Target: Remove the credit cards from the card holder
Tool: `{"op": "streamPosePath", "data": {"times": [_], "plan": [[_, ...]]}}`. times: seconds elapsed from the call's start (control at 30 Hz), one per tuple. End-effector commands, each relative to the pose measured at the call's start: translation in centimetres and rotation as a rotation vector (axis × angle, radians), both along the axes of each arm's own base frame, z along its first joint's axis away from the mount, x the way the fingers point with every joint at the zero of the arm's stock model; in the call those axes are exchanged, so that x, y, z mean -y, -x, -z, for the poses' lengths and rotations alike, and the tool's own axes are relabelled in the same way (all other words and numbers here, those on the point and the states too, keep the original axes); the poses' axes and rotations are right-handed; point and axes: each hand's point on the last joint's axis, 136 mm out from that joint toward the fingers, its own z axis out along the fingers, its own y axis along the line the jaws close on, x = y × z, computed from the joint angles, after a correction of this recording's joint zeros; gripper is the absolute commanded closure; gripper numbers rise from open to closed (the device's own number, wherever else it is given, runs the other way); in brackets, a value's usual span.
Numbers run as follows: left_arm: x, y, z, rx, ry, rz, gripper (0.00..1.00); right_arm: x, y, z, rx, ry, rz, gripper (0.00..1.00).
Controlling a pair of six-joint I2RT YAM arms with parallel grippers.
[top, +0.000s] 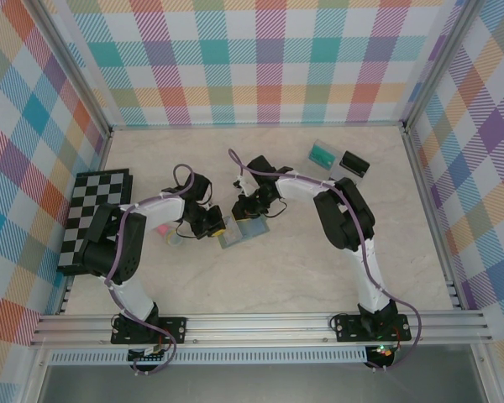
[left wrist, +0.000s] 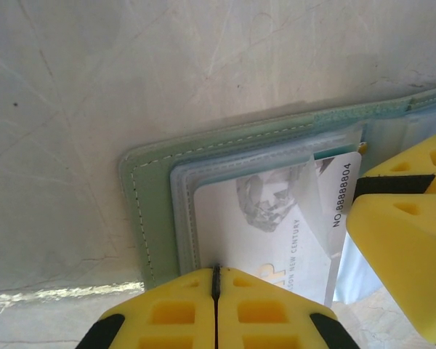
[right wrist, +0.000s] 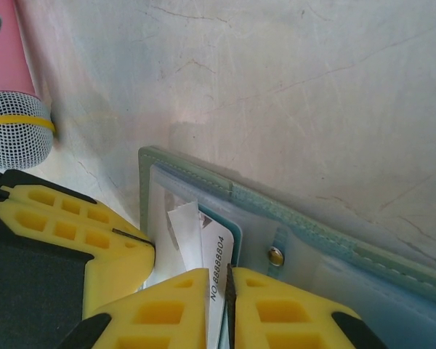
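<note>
Card holder lies open at the middle of the table, a pale marbled top, plaid walls around. We note the right gripper part open around its white numbered card; left gripper closed, tips at the holder's edge.

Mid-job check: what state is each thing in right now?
holder: open, lying flat on the table.
card: partly out of its pocket.
left gripper: shut on the holder's edge.
right gripper: part open around the card.
</note>
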Motion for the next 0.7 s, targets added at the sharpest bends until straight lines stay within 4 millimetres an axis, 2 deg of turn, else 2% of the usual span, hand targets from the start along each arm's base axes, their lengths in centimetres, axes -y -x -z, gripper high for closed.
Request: {"op": "streamPosePath", "data": {"times": [0.0,0.2,0.43,0.53,0.67], "plan": [[-1.7,2.3,3.6,-0.102,-0.111,0.013,0.94,-0.6,1.6,0.0,-0.042,-0.024,-0.055,0.85],[-2.0,2.5,3.8,-0.108,-0.125,0.012,0.94,-0.2,1.7,0.4,-0.061,-0.005,-0.031,0.85],[-1.5,2.3,3.8,-0.103,-0.107,0.027,0.94,-0.8,3.6,-0.4,-0.119,-0.107,-0.097,0.86],[-1.4,2.1,3.6,-0.097,-0.105,0.035,0.94,-0.6,3.4,-0.3,-0.101,-0.087,-0.089,0.88],[-1.5,2.1,3.5,-0.097,-0.107,0.037,0.94,-0.1,2.2,0.2,-0.058,-0.032,-0.036,0.97]]}}
